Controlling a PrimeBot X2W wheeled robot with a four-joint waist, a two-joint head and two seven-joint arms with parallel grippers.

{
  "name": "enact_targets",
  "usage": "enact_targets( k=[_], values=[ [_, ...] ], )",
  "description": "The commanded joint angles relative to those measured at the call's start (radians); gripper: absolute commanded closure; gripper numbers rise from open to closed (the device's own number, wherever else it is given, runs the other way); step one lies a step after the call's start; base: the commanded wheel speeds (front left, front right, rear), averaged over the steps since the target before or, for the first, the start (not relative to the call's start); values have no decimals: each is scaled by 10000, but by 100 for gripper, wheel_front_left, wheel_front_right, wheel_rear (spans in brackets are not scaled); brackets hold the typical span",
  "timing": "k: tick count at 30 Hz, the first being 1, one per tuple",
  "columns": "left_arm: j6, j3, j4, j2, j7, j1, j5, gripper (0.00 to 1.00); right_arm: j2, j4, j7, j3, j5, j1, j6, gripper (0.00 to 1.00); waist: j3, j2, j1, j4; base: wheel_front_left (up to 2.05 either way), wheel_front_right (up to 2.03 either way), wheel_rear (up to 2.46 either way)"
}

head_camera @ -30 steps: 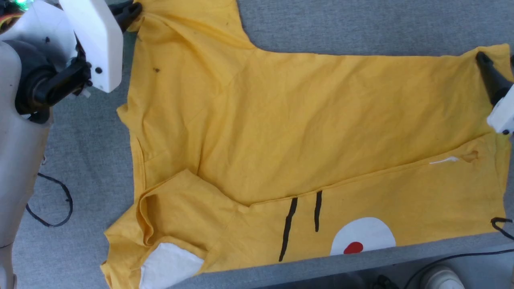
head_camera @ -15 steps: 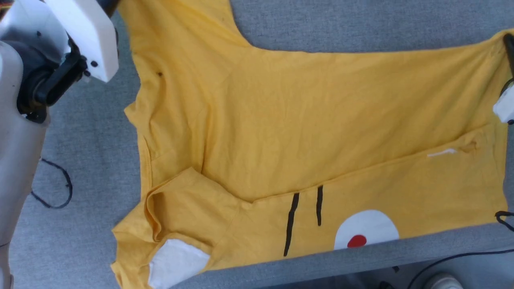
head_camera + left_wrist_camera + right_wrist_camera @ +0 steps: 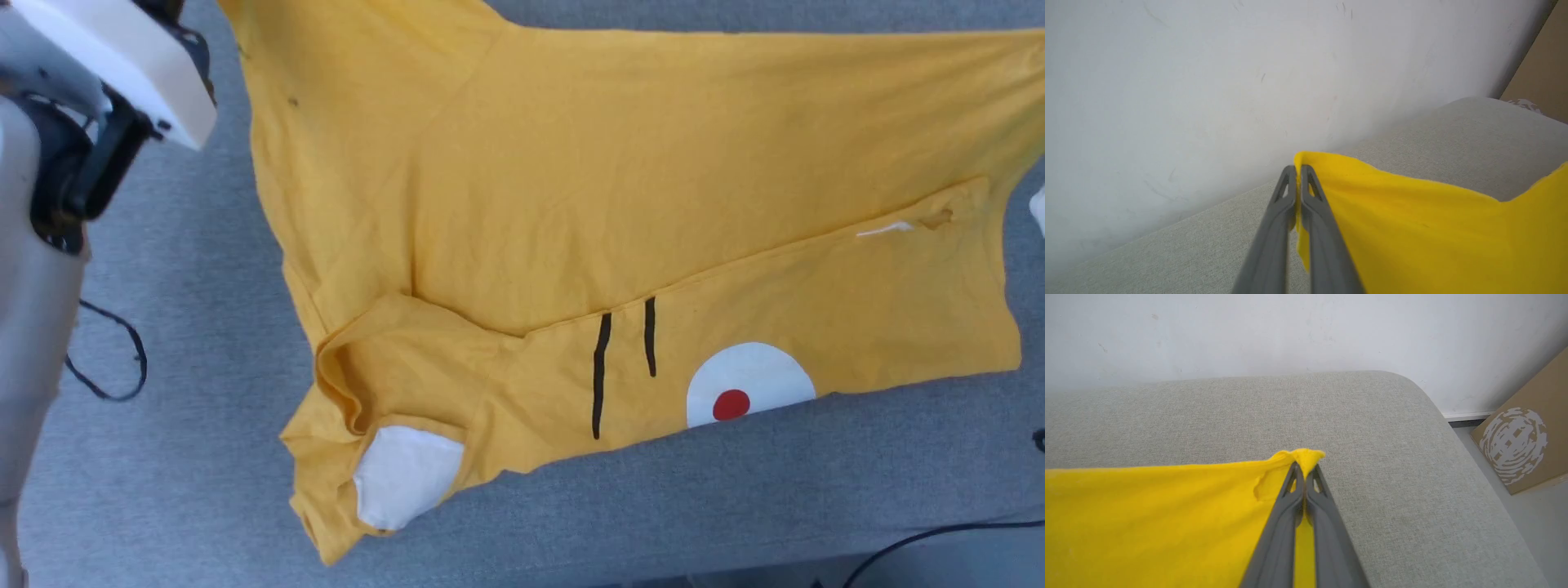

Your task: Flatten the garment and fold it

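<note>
Head view: shirt (image 3: pixel 571 188) spread wide, lower part on grey cushion (image 3: pixel 163 490).
L wrist view: left gripper (image 3: pixel 1298 168) clamped on shirt corner.
R wrist view: right gripper (image 3: pixel 1305 468) clamped on opp. corner.

Near edge: bare grey cushion (image 3: pixel 735 506) in front of the shirt (image 3: pixel 620 180), open across its full width.
Left side: strip of bare cushion beside the shirt. The left arm (image 3: pixel 98 73) overhangs its far part, and a black cable loop (image 3: pixel 122 359) shows over it.
Far side: white wall (image 3: pixel 1208 81) rises directly behind the cushion, with a bare strip between the shirt edge and the wall.
Right end: cushion bare beyond the shirt corner. Past its rounded end, a cardboard box (image 3: pixel 1519 437) stands by the wall.
Lower right: black cable (image 3: pixel 939 535) runs below the cushion edge.
</note>
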Motion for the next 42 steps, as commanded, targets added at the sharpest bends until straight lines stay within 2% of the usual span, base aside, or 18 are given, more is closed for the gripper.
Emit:
enact_targets(
  k=[1, 5, 9, 18, 24, 33, 38, 42],
  values=[
    [-61, 45, -77, 7, -261, 313, 28, 100, -45, 23, -72, -50, 54, 235, -11, 100, -457, 0, 0, 252, 0, 0, 0],
    [-41, 73, -607, 118, -679, 1039, -84, 100, -70, -109, -101, -177, 216, 776, -11, 100, -890, 0, 0, 425, 0, 0, 0],
    [162, 175, -1526, 406, -844, 2179, -269, 100, 80, -435, -49, -396, 443, 1555, -11, 100, -1327, 0, 0, 555, 0, 0, 0],
    [1175, 616, -4145, 1216, -484, 5711, -1249, 100, 568, -1394, 297, -1320, 952, 3547, -11, 100, -1943, 0, 0, 762, 0, 0, 0],
    [1601, 654, -4921, 1350, -216, 7845, -2208, 100, 890, -1556, 603, -1630, 1109, 4578, -11, 100, -2124, 0, 0, 833, 0, 0, 0],
    [1744, 251, -4706, 1335, 657, 9482, -3457, 100, 1134, -1203, 1037, -1868, 911, 5399, -11, 100, -2271, 0, 0, 984, 0, 0, 0],
    [1625, -10, -4249, 1220, 925, 9373, -3557, 100, 1141, -835, 1029, -1776, 706, 5410, -11, 100, -2313, 0, 0, 1067, 0, 0, 0],
    [1459, -308, -3596, 889, 1148, 8965, -3622, 100, 1144, -277, 963, -1566, 569, 5192, -11, 100, -2307, 0, 0, 1106, 0, 0, 0]
  ],
)
